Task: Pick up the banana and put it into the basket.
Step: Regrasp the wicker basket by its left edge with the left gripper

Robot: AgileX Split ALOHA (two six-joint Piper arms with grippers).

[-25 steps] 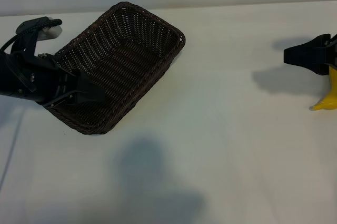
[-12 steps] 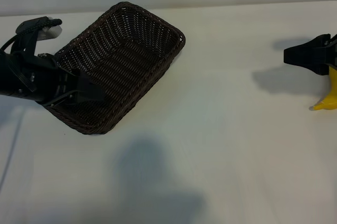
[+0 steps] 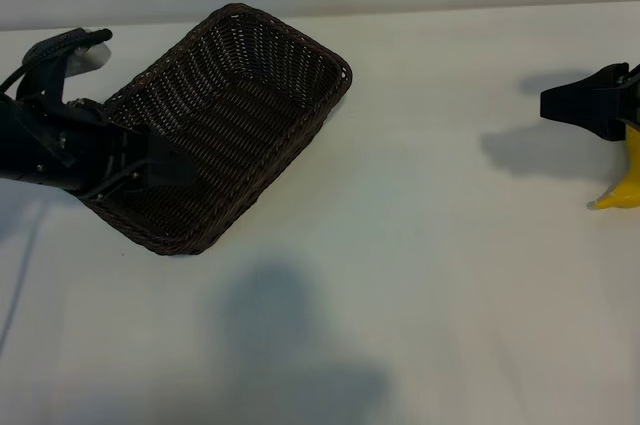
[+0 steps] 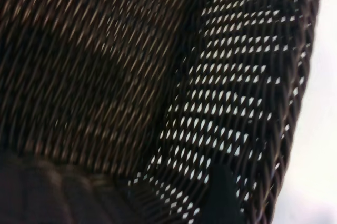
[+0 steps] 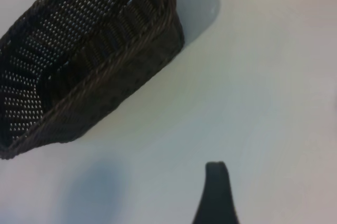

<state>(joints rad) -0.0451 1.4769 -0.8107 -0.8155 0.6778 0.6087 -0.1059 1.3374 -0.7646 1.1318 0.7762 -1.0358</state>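
The dark-brown wicker basket [image 3: 235, 120] lies slanted at the table's back left and fills the left wrist view as woven wall [image 4: 247, 87]. My left gripper [image 3: 168, 169] hangs over the basket's near-left end, jaws wide, with one fingertip [image 4: 224, 197] close against the inside wall. Whether it touches the weave I cannot tell. The yellow banana [image 3: 622, 183] lies at the far right edge, its upper part hidden behind my right gripper [image 3: 585, 105]. That gripper is open above the table, and one bare fingertip [image 5: 216, 182] shows with nothing beside it.
A white tabletop [image 3: 420, 245] stretches between basket and banana. A broad soft shadow [image 3: 280, 345] falls on its near middle. The right wrist view looks across the table to the basket [image 5: 89, 60].
My left gripper has shifted slightly over the basket's near-left end. The basket, the banana and the right gripper have stayed put.
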